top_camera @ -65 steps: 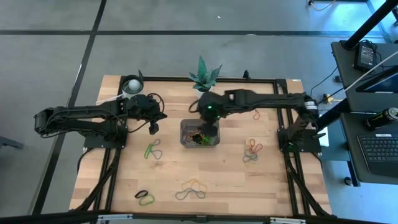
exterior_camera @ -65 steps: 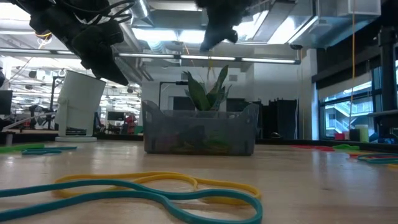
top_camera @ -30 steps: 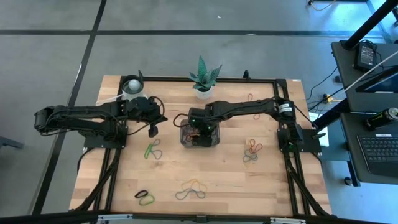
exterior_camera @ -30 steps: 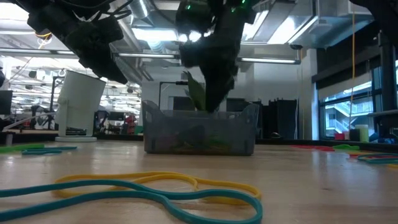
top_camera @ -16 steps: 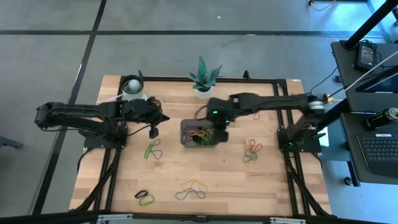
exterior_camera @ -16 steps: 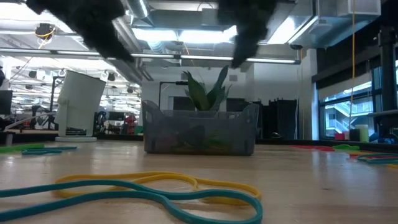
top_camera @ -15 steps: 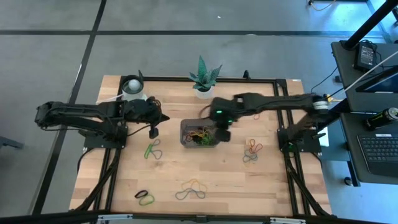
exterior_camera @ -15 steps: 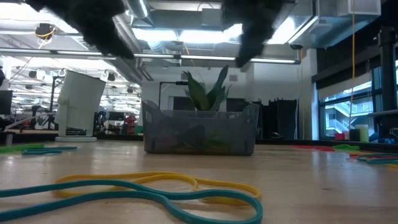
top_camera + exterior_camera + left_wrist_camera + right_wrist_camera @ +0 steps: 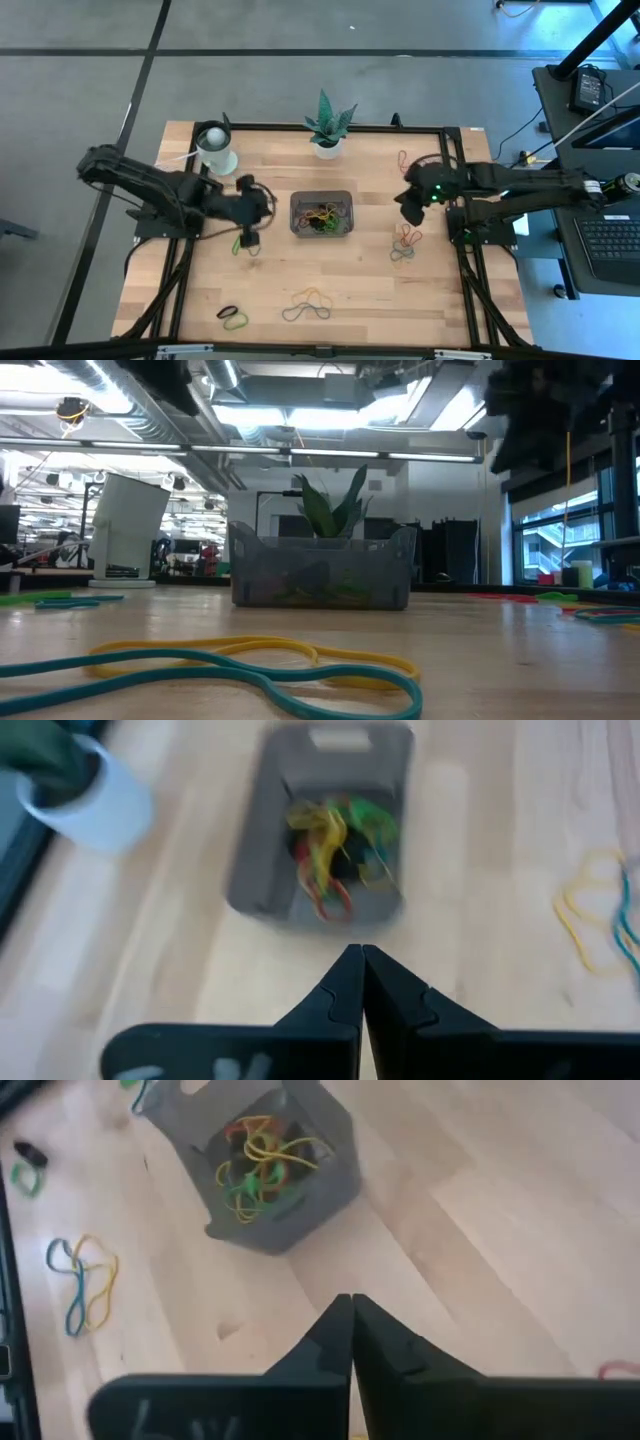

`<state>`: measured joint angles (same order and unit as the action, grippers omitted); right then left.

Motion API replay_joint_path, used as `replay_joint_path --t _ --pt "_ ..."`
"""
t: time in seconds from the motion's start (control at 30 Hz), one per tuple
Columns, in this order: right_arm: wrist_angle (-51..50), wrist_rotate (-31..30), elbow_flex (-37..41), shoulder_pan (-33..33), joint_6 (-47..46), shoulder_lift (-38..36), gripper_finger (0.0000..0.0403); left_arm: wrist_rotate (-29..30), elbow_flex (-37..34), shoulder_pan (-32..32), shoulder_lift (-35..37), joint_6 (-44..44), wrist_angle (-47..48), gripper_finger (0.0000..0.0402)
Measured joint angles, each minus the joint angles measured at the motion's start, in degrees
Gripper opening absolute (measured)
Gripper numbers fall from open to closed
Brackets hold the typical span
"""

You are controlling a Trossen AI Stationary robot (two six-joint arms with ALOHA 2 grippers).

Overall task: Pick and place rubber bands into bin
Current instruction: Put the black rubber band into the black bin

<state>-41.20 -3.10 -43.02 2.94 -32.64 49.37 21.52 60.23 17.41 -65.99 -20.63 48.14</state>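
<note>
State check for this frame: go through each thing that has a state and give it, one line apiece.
Left gripper: shut, empty, left of the bin.
Right gripper: shut, empty, right of the bin.
Bin: upright, holding a tangle of bands.
Rubber bands in the bin: piled together.
Loose rubber bands: flat on the table, not yet binned.
White cup: upright.
Potted plant: upright.

light: bright and even, given by ceiling lamps seen in the low view | shadows: soft and small on the desk | glare: window washed out | blur: left wrist view smeared, bin fuzzy | focus: near rubber bands soft
</note>
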Motion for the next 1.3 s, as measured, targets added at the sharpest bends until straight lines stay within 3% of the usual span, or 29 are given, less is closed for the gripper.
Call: replay_joint_path --t 0.23,0.5,0.73,0.87,1.03,1.17,1.3 --pt "0.91 0.14 8.48 0.00 2.94 -6.50 0.0019 -6.49 10.35 8.36 -12.20 -19.70 14.44 0.0002" --pt "1.10 1.88 12.32 0.00 7.65 -6.82 0.0004 -17.40 10.82 17.04 -20.09 -41.31 15.16 0.0002" --pt "1.21 1.87 12.38 0.00 7.90 -6.82 0.0012 -22.42 10.78 22.75 -26.33 -60.93 15.12 0.0002" --pt "1.21 1.91 12.38 0.00 8.98 -6.82 0.0012 -25.96 10.78 25.96 -29.68 -66.69 14.39 0.0020" --pt "1.21 3.35 12.38 0.00 9.14 -6.81 0.0005 -27.92 10.78 29.14 -33.38 -72.72 13.12 0.0074" --pt "1.19 3.37 12.38 0.00 9.14 -6.80 0.0005 -30.61 10.78 30.48 -36.21 -73.30 12.89 0.0111" --pt "1.17 3.38 12.38 0.00 9.04 -6.80 0.0011 -30.38 10.78 31.44 -38.87 -73.30 12.63 0.0122"
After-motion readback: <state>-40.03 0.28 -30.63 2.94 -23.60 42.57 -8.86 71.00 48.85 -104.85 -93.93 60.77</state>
